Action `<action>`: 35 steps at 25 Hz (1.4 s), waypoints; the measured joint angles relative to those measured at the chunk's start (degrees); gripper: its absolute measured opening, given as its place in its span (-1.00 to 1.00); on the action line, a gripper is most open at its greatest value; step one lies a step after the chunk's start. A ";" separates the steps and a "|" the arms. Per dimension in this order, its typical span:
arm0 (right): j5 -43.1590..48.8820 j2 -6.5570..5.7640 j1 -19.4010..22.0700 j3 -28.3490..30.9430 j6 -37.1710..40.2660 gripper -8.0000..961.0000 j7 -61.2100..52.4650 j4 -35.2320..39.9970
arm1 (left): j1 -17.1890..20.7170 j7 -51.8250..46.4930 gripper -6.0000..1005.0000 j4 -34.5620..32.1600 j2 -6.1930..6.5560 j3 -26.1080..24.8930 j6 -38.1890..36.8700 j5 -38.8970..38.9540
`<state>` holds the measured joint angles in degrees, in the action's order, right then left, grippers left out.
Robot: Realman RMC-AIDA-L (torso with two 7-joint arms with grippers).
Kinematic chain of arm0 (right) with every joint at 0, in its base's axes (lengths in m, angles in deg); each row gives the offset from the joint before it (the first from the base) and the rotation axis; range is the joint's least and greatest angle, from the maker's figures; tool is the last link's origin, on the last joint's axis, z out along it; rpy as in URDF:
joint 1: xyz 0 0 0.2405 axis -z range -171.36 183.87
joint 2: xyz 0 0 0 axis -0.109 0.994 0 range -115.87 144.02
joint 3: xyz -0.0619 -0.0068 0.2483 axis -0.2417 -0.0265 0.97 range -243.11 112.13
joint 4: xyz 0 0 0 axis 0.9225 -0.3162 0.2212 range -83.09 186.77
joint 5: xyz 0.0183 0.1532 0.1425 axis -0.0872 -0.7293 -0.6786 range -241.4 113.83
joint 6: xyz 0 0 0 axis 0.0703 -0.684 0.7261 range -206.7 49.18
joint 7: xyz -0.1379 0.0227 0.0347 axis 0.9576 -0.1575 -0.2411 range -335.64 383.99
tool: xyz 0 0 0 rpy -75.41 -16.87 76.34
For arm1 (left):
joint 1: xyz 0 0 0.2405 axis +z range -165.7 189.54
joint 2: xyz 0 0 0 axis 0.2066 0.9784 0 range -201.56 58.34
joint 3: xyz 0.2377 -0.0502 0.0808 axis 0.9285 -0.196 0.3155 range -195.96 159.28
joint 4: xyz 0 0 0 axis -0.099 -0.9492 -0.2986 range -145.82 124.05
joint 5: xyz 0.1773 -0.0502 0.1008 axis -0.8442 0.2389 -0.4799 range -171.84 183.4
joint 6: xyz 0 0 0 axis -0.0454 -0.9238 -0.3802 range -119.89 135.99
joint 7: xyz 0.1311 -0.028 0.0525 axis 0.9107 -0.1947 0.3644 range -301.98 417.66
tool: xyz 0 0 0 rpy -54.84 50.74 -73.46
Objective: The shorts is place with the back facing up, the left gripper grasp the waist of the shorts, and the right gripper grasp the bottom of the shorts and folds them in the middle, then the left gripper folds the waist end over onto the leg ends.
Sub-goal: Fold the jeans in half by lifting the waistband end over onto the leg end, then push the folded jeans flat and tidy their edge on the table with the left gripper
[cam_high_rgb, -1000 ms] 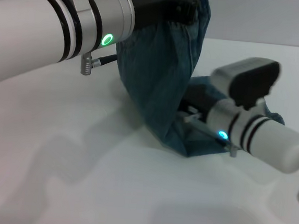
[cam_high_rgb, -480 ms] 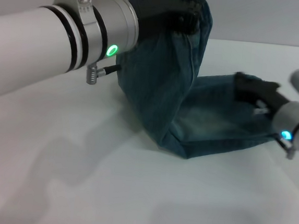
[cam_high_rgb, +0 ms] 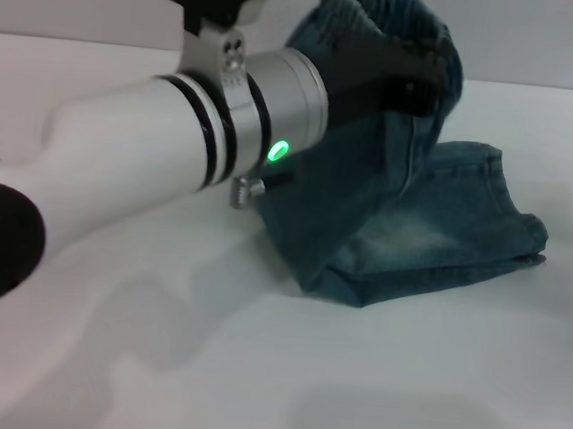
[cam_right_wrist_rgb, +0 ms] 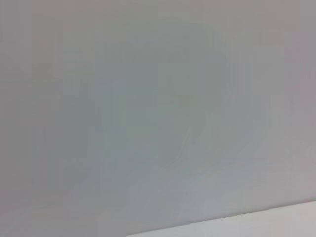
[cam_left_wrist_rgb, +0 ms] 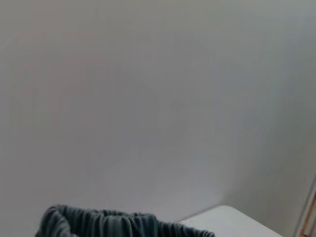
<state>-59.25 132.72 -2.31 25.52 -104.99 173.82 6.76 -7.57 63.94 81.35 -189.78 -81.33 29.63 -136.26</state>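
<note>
While my left gripper (cam_high_rgb: 404,79) stays in plain sight against dark fabric, it is clamped on the waist (cam_high_rgb: 404,24), lifted above the table (cam_high_rgb: 253,372) — the shorts (cam_high_rgb: 416,226) drape down, leg ends (cam_high_rgb: 526,235) lying flat beyond.

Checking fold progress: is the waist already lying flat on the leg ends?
No, the left end effector holds the waist lifted in the air above the leg ends.
</note>
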 joint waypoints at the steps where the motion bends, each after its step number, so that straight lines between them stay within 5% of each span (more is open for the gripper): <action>1: 0.01 0.08 0.82 0.63 -0.79 -0.99 0.01 0.00 | -0.38 -0.01 -0.92 -1.30 -0.01 0.92 -1.16 0.42; 7: 0.09 0.17 2.52 0.84 -1.39 -0.99 0.03 -0.06 | -2.56 -0.33 -0.92 -6.49 -0.19 3.80 -5.87 2.18; 14: 1.14 0.17 2.57 0.49 -1.45 -0.99 0.01 -0.05 | -10.62 -2.68 -0.90 -25.10 -0.78 16.61 -29.40 6.69; 19: 2.62 0.13 2.24 0.46 -1.46 -0.99 -0.15 0.14 | -15.71 -9.58 -0.76 -33.65 -0.64 22.31 -39.52 7.49; 25: 3.67 0.17 2.83 0.46 -2.87 -0.99 -0.11 0.34 | -13.25 -10.10 -0.33 -34.63 -0.42 22.53 -45.69 6.89; 32: 4.42 0.18 4.60 0.62 -17.10 -0.99 0.03 5.50 | -7.18 -9.72 0.25 -40.77 -0.43 24.54 -60.30 -0.45; 35: 4.44 0.23 4.77 0.56 -21.13 -0.99 0.04 7.82 | -5.83 -10.15 0.20 -47.01 -0.81 27.78 -71.83 -1.24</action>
<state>-54.81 132.95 2.46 26.08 -126.12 173.86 14.58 -13.40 53.80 34.34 -190.59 -53.55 -42.19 -137.50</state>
